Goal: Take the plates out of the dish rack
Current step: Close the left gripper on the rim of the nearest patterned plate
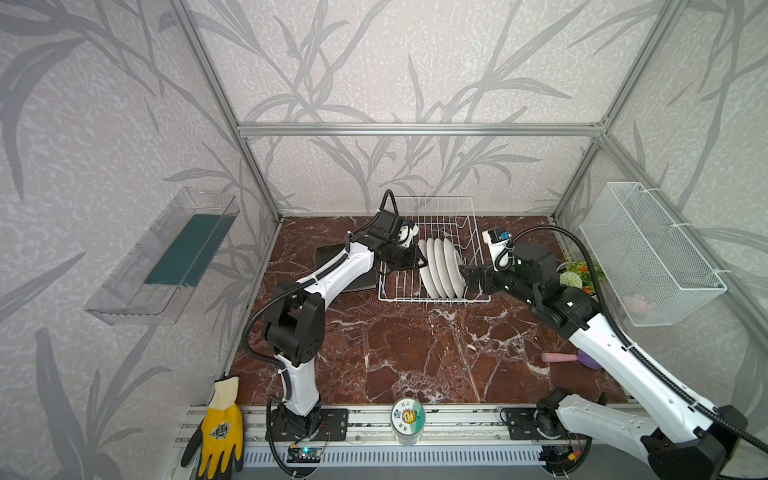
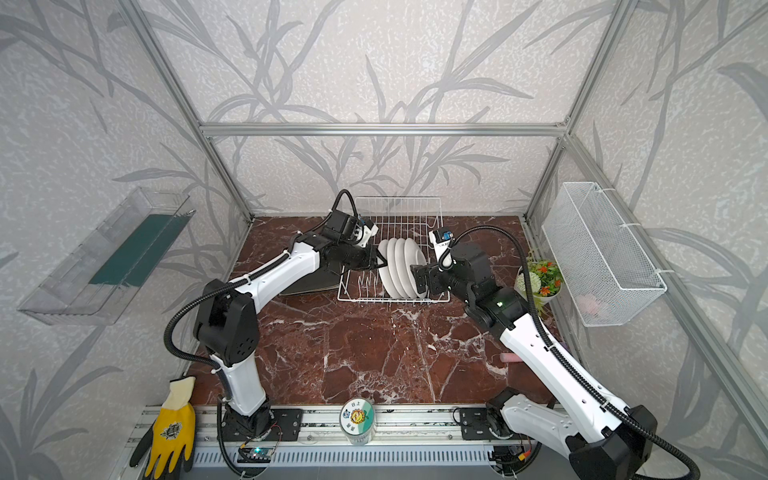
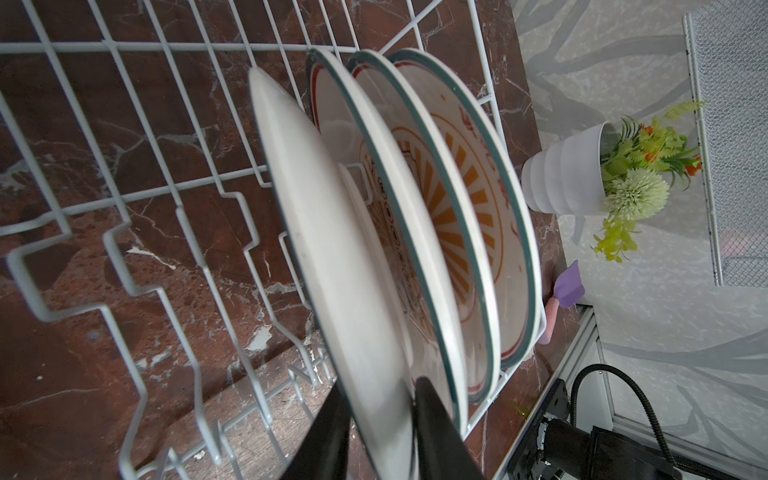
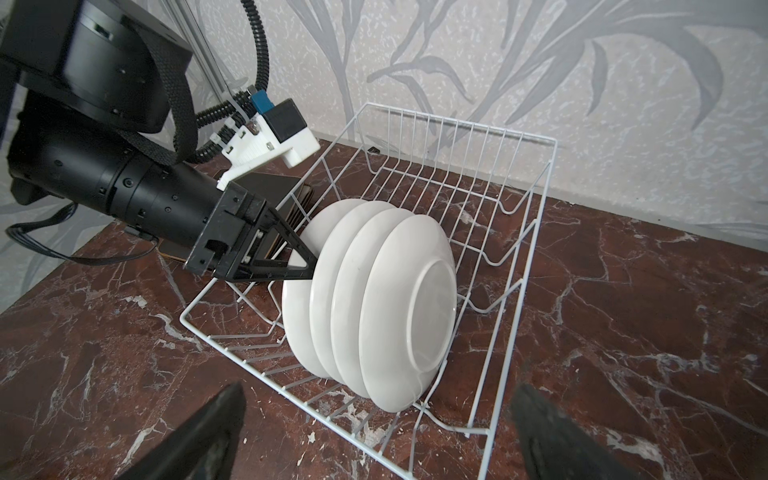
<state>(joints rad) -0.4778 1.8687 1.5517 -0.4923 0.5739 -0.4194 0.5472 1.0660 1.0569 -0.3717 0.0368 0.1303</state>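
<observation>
**Sunflower jar up front, left gripper about to pinch the end plate**

Sunflower-labelled jar (image 1: 407, 417) sits on the front rail (image 1: 457, 420), well behind both grippers. The real stuff is at the dish rack (image 1: 440, 216): four round white plates (image 1: 442, 268) stand on edge in its slots, packed close together.

Left gripper (image 1: 420, 262) is at its own side of the rack. Its two fingers (image 3: 440, 440) are still part open on either side of the rim of the end plate (image 3: 332, 249), the one nearest it. You can see orange sunburst faces on the plates just beyond.

Right gripper (image 1: 467, 277) is at the opposite end of the row, fingers spread wide with nothing in them. The plates' white backs are straight ahead of it, close but apart.

Stack of dark square plates (image 1: 330, 255) lies flat on the table (image 1: 415, 353) outside the rack, just under the left gripper's wrist.
</observation>
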